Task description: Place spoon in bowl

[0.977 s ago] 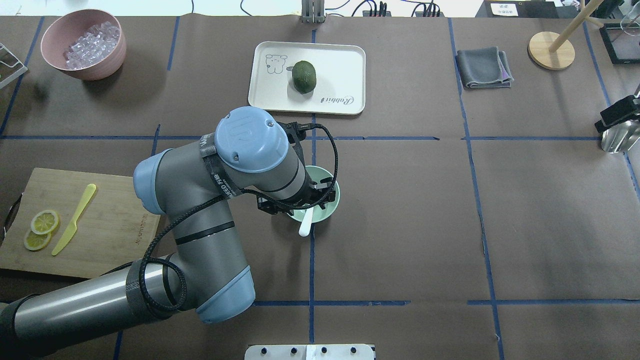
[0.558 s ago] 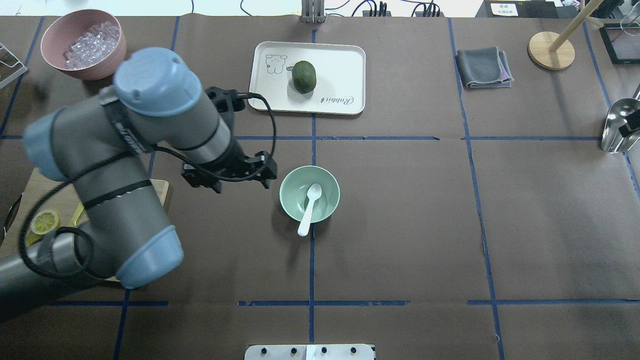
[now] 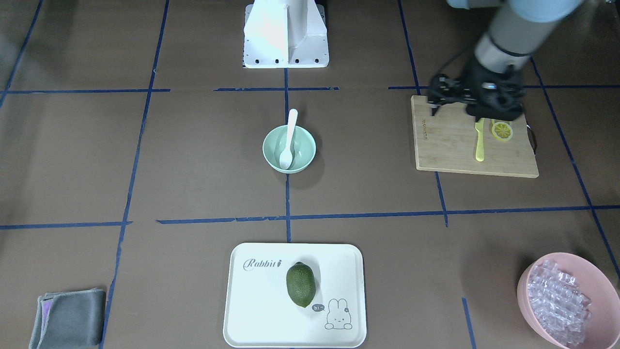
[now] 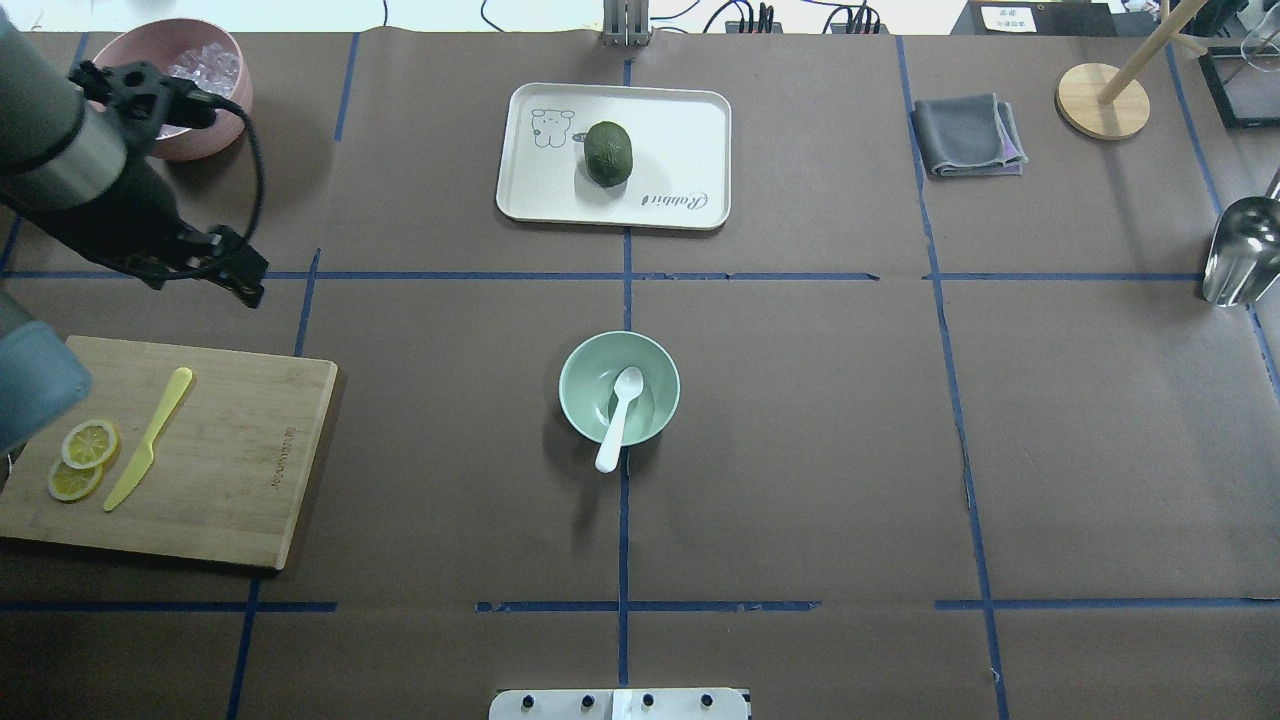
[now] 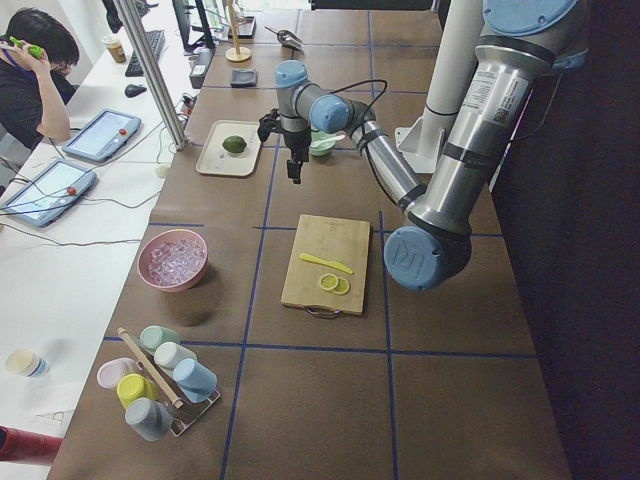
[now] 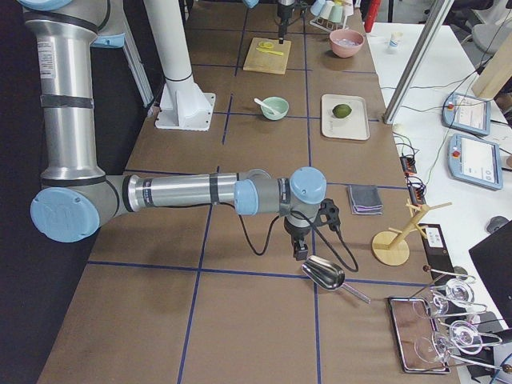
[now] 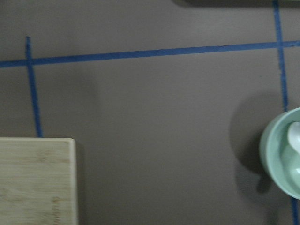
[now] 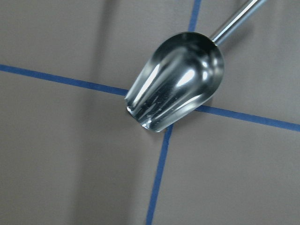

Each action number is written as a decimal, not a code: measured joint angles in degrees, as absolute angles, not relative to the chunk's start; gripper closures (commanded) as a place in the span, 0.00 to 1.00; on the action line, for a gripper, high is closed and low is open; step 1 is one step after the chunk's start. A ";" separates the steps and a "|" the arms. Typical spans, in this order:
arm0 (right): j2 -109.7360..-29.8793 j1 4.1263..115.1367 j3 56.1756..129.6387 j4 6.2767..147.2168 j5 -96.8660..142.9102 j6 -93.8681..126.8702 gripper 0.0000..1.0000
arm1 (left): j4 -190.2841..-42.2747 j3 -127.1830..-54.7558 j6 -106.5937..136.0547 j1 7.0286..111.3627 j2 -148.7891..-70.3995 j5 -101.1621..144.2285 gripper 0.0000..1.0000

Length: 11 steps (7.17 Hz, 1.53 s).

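The white spoon point(image 4: 620, 412) lies in the mint-green bowl point(image 4: 575, 362) at the table's middle, its scoop inside and its handle over the near rim. Both also show in the front-facing view, the spoon point(image 3: 289, 135) in the bowl point(image 3: 269, 145). My left gripper point(image 4: 240, 280) is open and empty, high up and far to the left of the bowl, near the cutting board point(image 3: 450, 145). My right gripper point(image 6: 301, 252) shows only in the right side view, above a metal scoop point(image 8: 176, 79). I cannot tell whether it is open or shut.
A cutting board point(image 4: 230, 450) at the left carries a yellow knife point(image 4: 150, 437) and lemon slices point(image 4: 85, 455). A pink bowl point(image 4: 200, 140) of clear cubes stands at the back left. A white tray point(image 4: 680, 120) holds a green fruit point(image 4: 608, 152). A grey cloth point(image 4: 965, 135) lies at the back right.
My left gripper rose from over the bowl and swung far to the left, leaving the spoon in the bowl. The right gripper's black tip left the overhead view.
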<state>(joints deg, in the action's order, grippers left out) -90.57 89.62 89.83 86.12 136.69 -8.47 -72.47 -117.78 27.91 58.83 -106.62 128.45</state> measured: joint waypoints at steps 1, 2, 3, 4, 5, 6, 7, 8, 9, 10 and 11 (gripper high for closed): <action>-91.03 91.38 88.07 84.12 136.60 -8.98 0.00 | -72.41 -117.66 19.43 64.89 -101.97 130.74 0.00; -91.28 92.23 87.94 83.29 136.36 -8.86 0.00 | -72.40 -117.31 12.67 70.11 -97.72 131.65 0.00; -91.16 92.59 88.79 83.20 136.31 -7.46 0.00 | -72.39 -116.09 5.26 75.33 -93.71 132.63 0.00; -91.09 92.73 90.62 84.19 136.40 -4.89 0.00 | -72.42 -113.82 -1.58 79.49 -90.91 133.94 0.00; -91.24 92.76 93.34 86.81 136.58 -2.77 0.00 | -72.54 -111.53 -6.46 81.95 -88.97 134.74 0.00; -91.37 92.75 95.94 90.20 136.88 -1.79 0.00 | -72.59 -110.18 -9.26 83.45 -87.75 134.97 0.00; -91.47 92.74 97.13 92.01 137.14 -1.42 0.00 | -72.55 -109.38 -10.38 85.15 -87.25 134.92 0.00; -91.53 92.73 97.32 92.68 137.29 -1.25 0.00 | -72.56 -108.13 -11.24 87.54 -87.05 134.87 0.00; -91.56 92.73 97.13 92.87 137.32 -1.13 0.00 | -72.63 -106.03 -13.27 89.79 -87.09 134.98 0.00; -91.58 92.73 96.87 92.90 137.32 -1.08 0.00 | -73.18 -103.43 -15.70 90.96 -87.32 135.12 0.00; -91.58 92.73 96.68 92.90 137.31 -1.06 0.00 | -75.03 -100.54 -16.76 91.41 -87.67 135.23 0.00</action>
<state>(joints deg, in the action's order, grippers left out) -91.58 92.73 96.68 92.90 137.31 -1.06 -75.03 -100.54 -16.76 91.41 -87.67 135.23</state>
